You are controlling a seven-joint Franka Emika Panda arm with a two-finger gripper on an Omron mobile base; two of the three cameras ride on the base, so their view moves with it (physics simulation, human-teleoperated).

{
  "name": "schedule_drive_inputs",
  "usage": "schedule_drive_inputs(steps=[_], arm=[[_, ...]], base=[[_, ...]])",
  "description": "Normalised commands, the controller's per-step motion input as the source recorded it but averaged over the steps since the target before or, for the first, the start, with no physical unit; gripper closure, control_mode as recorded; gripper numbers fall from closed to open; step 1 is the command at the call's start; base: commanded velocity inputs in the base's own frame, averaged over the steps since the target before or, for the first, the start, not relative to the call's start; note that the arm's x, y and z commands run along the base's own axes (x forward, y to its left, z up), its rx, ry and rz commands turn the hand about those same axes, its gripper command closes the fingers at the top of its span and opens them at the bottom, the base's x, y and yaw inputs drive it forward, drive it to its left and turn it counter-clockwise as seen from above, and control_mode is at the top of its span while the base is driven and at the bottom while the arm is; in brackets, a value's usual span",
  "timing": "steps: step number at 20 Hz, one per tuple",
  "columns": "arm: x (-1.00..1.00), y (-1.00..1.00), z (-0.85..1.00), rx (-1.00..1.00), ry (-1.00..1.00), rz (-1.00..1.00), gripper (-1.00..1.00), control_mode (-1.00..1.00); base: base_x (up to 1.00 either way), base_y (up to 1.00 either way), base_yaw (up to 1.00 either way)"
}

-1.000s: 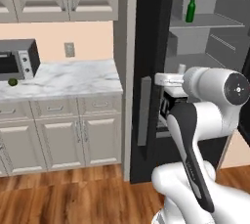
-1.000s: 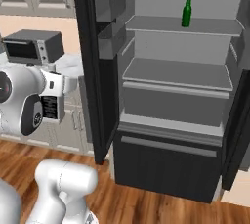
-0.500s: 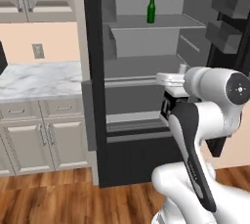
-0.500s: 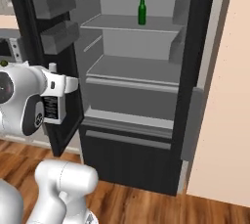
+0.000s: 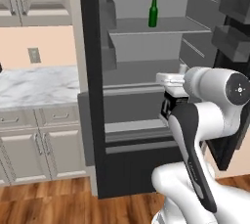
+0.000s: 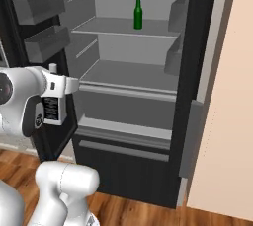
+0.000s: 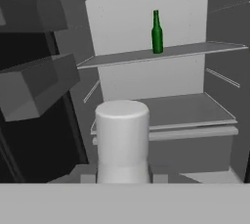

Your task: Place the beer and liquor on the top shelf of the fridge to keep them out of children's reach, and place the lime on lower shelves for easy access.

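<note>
The fridge [image 5: 93, 96] stood open in front of the robot, with its black doors swung to both sides and its grey inside in full view; the beer [image 5: 153, 11], a slim green bottle, stood upright on the top shelf [image 5: 161, 25], a little toward the left part of it in the left base view and near the middle in the right base view [image 6: 138, 12]; in the hand view the same bottle [image 7: 156, 32] stood on the shelf [image 7: 195, 51] against the pale back wall. The claw [image 6: 55, 102] was closed on the liquor [image 6: 53, 106], a squat white bottle with a black label; in the right base view this bottle hung at the end of the arm, in front of the left door and outside the fridge, at about the height of the middle shelf [image 6: 133, 77]; in the left base view the liquor [image 5: 168, 108] was partly hidden behind the white arm. In the hand view the white neck of the liquor [image 7: 122, 140] rose at the bottom, in front of the middle shelf [image 7: 185, 113], and the fingertips themselves could not be seen around it. The door bins [image 6: 39, 8] were on both open doors; a marble table [image 5: 39, 86] with pale cabinets [image 5: 39, 149] below it stood to the left of the fridge; the floor [image 5: 49, 203] was of brown wood.
</note>
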Motion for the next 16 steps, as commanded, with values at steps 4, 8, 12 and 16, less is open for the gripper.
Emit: schedule_drive_inputs(steps=[4, 8, 12, 16], arm=[[0.0, 0.0, 0.0, 0.0, 0.0, 0.0, 1.0, 1.0], [0.0, 0.0, 0.0, 0.0, 0.0, 0.0, 1.0, 1.0], [0.0, 0.0, 0.0, 0.0, 0.0, 0.0, 1.0, 1.0], [0.0, 0.0, 0.0, 0.0, 0.0, 0.0, 1.0, 1.0]], base=[[0.64, 0.0, -0.01], [0.61, -0.09, -0.05], [0.52, -0.19, -0.09], [0.45, -0.2, -0.13]])
